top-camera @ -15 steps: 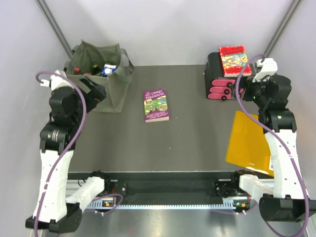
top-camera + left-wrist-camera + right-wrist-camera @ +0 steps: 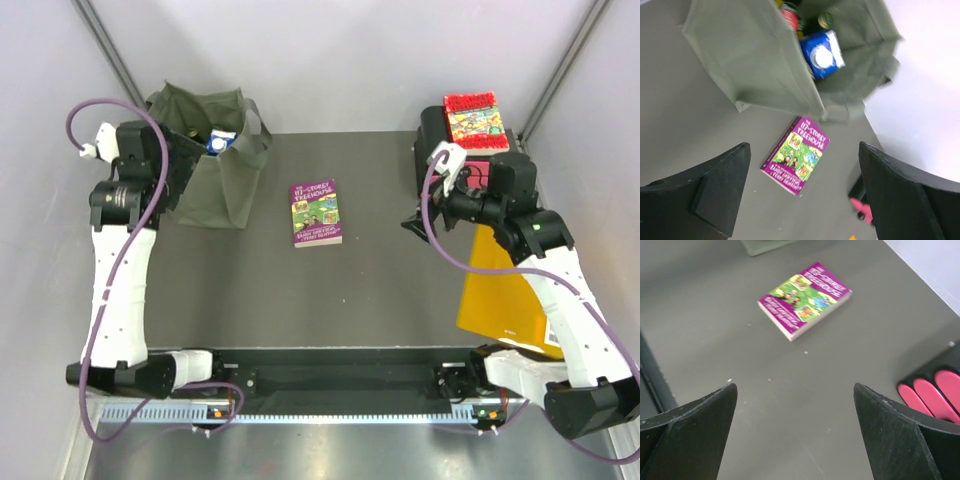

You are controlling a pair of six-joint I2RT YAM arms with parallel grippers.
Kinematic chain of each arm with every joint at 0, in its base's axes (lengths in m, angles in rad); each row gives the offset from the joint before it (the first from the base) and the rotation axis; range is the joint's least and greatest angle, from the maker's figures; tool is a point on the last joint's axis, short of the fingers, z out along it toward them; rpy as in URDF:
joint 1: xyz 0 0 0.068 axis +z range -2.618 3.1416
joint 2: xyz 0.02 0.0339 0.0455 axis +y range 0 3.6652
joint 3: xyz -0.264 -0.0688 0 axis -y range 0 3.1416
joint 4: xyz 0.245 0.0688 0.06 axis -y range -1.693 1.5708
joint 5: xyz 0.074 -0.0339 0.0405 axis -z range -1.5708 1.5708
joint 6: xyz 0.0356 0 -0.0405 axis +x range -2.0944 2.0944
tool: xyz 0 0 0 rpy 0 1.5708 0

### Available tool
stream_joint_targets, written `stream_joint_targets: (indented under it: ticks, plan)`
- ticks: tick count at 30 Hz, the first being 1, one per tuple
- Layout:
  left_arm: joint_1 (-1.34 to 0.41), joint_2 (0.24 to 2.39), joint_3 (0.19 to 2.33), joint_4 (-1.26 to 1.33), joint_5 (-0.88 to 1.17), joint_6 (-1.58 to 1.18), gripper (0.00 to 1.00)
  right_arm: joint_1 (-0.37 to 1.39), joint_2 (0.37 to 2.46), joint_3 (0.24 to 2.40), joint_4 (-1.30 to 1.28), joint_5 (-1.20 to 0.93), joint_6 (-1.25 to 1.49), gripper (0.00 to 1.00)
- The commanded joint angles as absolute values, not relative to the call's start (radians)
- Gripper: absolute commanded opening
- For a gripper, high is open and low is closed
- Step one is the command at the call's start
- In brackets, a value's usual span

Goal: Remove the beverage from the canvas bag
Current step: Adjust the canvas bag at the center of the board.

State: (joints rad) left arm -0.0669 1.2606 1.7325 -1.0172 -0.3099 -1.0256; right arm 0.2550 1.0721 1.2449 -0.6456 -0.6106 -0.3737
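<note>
Reach step: my wide-open, empty left gripper (image 2: 802,167) must next lower onto the blue beverage (image 2: 822,54) in the canvas bag (image 2: 755,55)

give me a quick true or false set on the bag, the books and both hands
1. The blue beverage carton sits inside the canvas bag. True.
2. The left hand grips the carton. False: it is open and empty.
3. The purple book lies inside the bag. False: it lies flat on the table.
4. The right hand is open. True.
5. A red book tops the pink drawer box. True.
</note>
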Motion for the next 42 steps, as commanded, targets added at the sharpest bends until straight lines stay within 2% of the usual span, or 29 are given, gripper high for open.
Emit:
stream_joint_targets:
  ticks: [1, 2, 5, 18, 24, 25, 26, 27, 32, 36, 38, 42]
  plan:
    - [0.061, 1.333, 1.749, -1.011, -0.253, -1.134, 0.89, 0.287, 1.065, 1.253, -0.626, -0.689, -0.410, 1.00]
    - [0.083, 1.345, 1.737, -0.985, -0.201, -1.134, 0.84, 0.290, 1.065, 1.250, -0.623, -0.693, -0.410, 1.00]
    - [0.127, 1.388, 1.721, -0.884, -0.163, -1.123, 0.82, 0.295, 1.065, 1.240, -0.620, -0.706, -0.411, 1.00]
    - [0.158, 1.526, 1.756, -0.825, -0.132, -1.078, 0.80, 0.337, 1.092, 1.204, -0.606, -0.732, -0.411, 1.00]
    - [0.164, 1.514, 1.695, -0.766, -0.133, -1.055, 0.60, 0.455, 1.152, 1.268, -0.666, -0.628, -0.477, 1.00]
    - [0.170, 1.514, 1.687, -0.759, -0.121, -1.045, 0.56, 0.472, 1.172, 1.293, -0.673, -0.615, -0.497, 1.00]
    - [0.176, 1.508, 1.666, -0.758, -0.112, -1.043, 0.46, 0.491, 1.184, 1.307, -0.687, -0.603, -0.505, 1.00]
    - [0.189, 1.502, 1.652, -0.753, -0.100, -1.034, 0.41, 0.526, 1.207, 1.321, -0.695, -0.577, -0.514, 1.00]
    - [0.222, 1.411, 1.519, -0.701, -0.081, -1.002, 0.24, 0.630, 1.291, 1.452, -0.745, -0.496, -0.610, 1.00]
    - [0.239, 1.336, 1.419, -0.684, -0.060, -0.982, 0.05, 0.719, 1.408, 1.618, -0.779, -0.425, -0.705, 1.00]
    - [0.239, 1.286, 1.346, -0.666, -0.058, -0.977, 0.00, 0.751, 1.456, 1.682, -0.793, -0.402, -0.782, 1.00]
    - [0.241, 1.210, 1.244, -0.649, -0.054, -0.968, 0.00, 0.857, 1.580, 1.830, -0.746, -0.333, -0.900, 1.00]
